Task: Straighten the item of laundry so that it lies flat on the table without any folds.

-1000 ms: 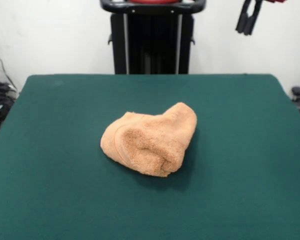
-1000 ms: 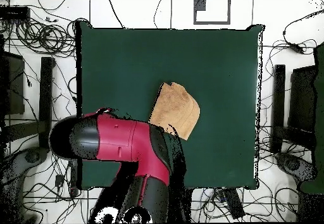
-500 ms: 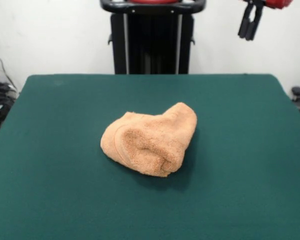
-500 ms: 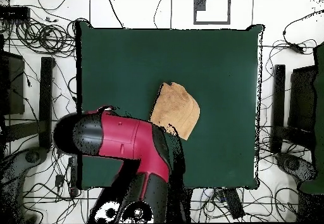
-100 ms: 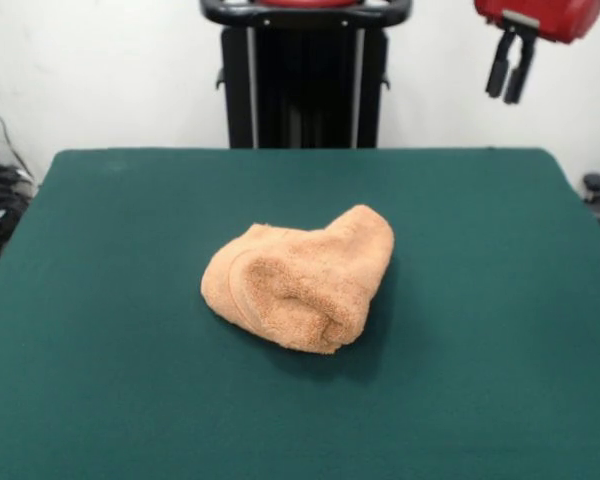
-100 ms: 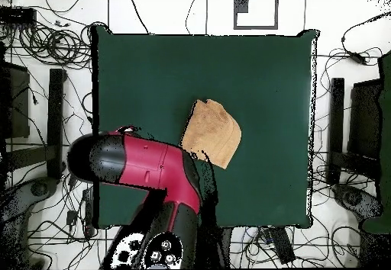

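The Sawyer's gripper hangs in the air at the upper right of the front view, above the table's far part, its two black fingers pointing down with a narrow gap between them and nothing held. A red housing sits just above the fingers.

The towel, a peach terry cloth with a fluffy, looped pile, lies bunched near the middle of the table. It is folded over itself into a rounded lump: a thick rolled lip curls along its near side, and a blunt corner pokes up toward the far right. In the overhead view the towel reads as a rough four-sided patch, its lower corner just beside the red and black arm, which crosses over the table's lower left part.

The table's top is dark green and felt-like, with rounded corners. Bare green cloth surrounds the towel on every side, with wide margins to each edge. Cables lie tangled on the floor around the table.
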You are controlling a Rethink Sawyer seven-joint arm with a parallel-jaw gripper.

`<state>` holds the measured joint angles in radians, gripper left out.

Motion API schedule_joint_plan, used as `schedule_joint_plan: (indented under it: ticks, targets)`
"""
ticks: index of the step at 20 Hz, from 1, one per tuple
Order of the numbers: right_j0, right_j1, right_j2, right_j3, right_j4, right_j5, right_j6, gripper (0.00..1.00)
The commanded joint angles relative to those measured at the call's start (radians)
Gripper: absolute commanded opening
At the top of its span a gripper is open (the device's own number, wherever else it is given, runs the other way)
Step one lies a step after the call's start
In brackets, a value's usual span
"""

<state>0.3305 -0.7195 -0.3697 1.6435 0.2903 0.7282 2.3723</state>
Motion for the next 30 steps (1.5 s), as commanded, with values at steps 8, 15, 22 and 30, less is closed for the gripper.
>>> schedule_joint_plan:
  ticks: [8,15,22,30]
  targets:
    - [0.065,0.042,0.031,0.073,0.086,-0.012,0.315,1.00]
    - [0.075,0.026,0.060,0.081,0.226,0.030,0.456,1.00]
    - [0.116,0.022,0.010,-0.020,0.322,0.212,0.689,1.00]
    - [0.086,0.001,0.032,0.002,0.304,0.228,0.673,1.00]
